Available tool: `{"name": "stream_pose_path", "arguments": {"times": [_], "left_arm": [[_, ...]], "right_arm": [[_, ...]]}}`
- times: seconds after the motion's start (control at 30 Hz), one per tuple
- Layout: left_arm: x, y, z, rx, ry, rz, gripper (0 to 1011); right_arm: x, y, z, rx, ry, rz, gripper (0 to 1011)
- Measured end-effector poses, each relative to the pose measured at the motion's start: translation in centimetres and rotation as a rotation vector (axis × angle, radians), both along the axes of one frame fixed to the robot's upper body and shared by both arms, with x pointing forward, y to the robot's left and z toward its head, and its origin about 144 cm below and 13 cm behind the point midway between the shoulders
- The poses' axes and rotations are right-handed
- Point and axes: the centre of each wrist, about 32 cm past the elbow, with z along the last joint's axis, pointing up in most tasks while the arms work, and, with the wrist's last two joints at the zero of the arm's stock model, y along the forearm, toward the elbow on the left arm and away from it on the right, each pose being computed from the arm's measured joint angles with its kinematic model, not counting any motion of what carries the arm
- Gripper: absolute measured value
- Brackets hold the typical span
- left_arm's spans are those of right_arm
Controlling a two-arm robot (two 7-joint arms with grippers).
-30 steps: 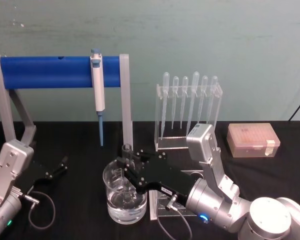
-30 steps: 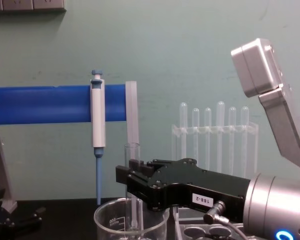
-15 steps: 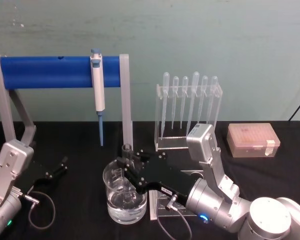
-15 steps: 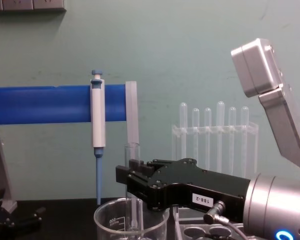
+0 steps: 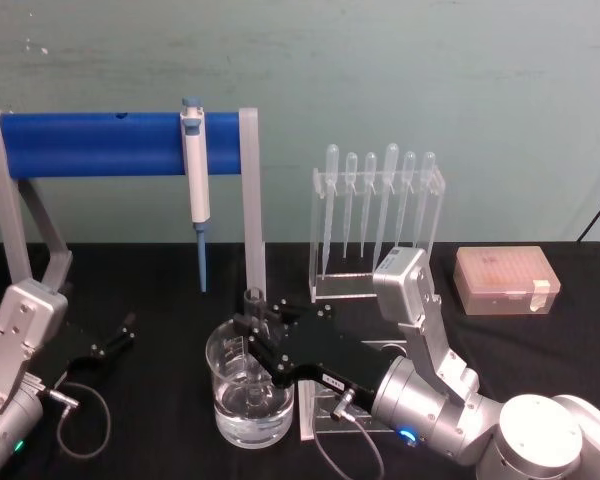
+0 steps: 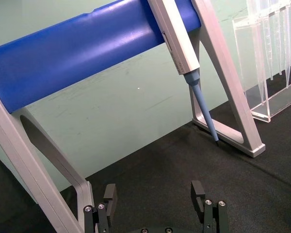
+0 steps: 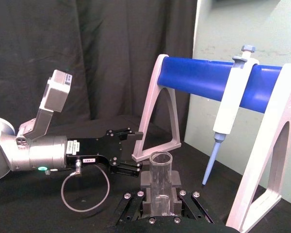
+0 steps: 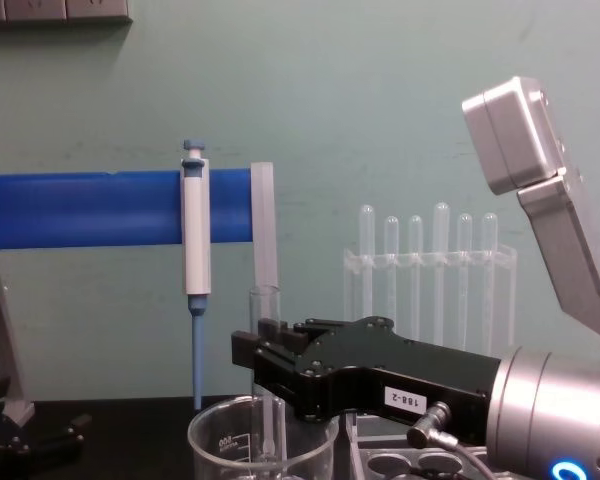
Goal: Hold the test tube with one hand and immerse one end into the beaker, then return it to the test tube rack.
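The right gripper [image 8: 265,362] is clamped on the test tube [image 8: 264,305], gripping it just under the open rim and holding it upright over the beaker [image 8: 218,440]. The lower part of the tube reaches down inside the glass wall. From the head view the rounded end hangs about at the level of the water [image 5: 250,418] pooled in the bottom, though whether it has broken the surface cannot be told. The dip appears to be the step in hand. Doing it well likely means a straight, slow descent down the middle of the beaker, keeping the tube clear of the rim and wall and stopping short of the glass floor. The grip should stay firm enough that the smooth tube does not slide between the pads. The lift out should be equally vertical before any sideways travel. The clear rack [image 8: 390,463] waits just beside the beaker, under the right arm, so the return is a short move to one of its round holes. Well off to the left, the left gripper [image 6: 153,194] rests low over the black table [image 5: 160,290] with its fingers spread and nothing between them. Behind stand a pipettor [image 5: 194,165] hung on a blue bar [image 5: 90,143], a row of pipettes [image 5: 375,210] and a lidded box [image 5: 505,280].
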Motion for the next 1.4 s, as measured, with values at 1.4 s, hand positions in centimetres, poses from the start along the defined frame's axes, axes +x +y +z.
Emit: {"name": "stream_pose_path", "arguments": {"times": [1.4], "left_arm": [[0.00,0.00,0.00,0.000,0.000,0.000,1000]], "right_arm": [[0.00,0.00,0.00,0.000,0.000,0.000,224]]}}
